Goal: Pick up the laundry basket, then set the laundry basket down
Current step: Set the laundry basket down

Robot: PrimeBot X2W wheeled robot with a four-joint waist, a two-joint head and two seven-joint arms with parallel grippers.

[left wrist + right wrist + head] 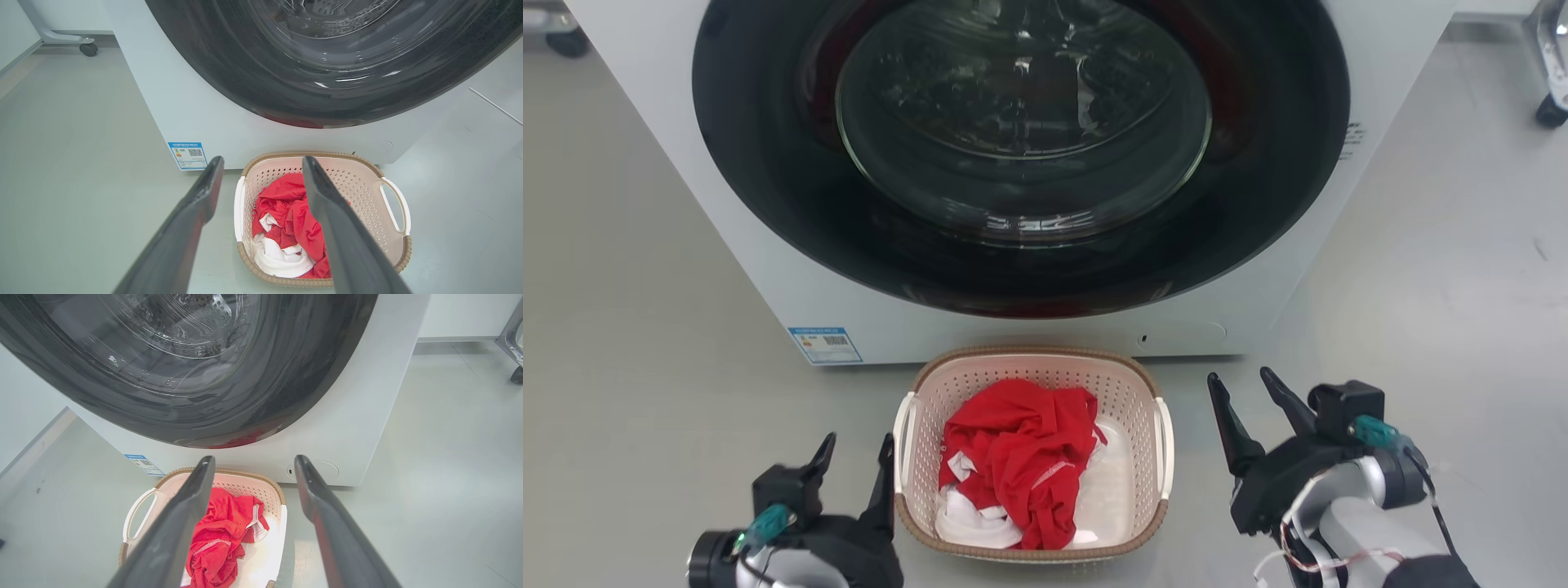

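Approach step: the laundry basket [1029,353] sits between the left end effector [858,447] and right end effector [1241,378], both spread wide and empty, which next must close on its side handles [1165,445].

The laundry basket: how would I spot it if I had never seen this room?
Find the big white washing machine with its round dark door. On the grey floor just in front of it sits the laundry basket. It is the cream perforated tub with a brown woven-look rim and white side handles, holding red and white clothes.
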